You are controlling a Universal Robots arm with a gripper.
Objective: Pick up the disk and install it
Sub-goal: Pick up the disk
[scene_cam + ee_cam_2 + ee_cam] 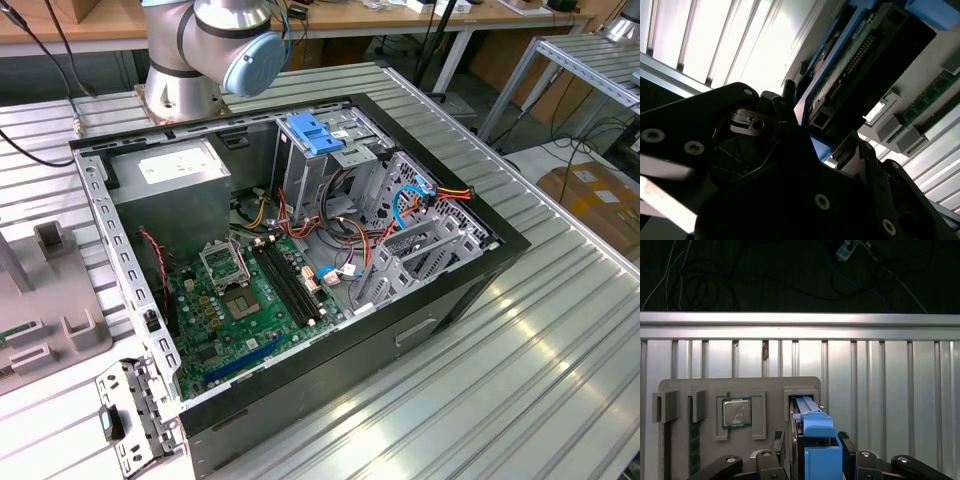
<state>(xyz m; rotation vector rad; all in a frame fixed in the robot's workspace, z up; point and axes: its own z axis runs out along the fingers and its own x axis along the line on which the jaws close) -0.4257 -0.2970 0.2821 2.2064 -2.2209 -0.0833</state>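
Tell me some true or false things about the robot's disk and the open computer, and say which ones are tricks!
1. The computer case lies open, so its green board shows. True.
2. The disk is inside the computer case. False: in the first wrist view it stands at a slot of the grey holder, with the jaws part open at its two sides.
3. A square silver chip lies in the grey holder. True.
4. The frame around the disk is red. False: it is blue.
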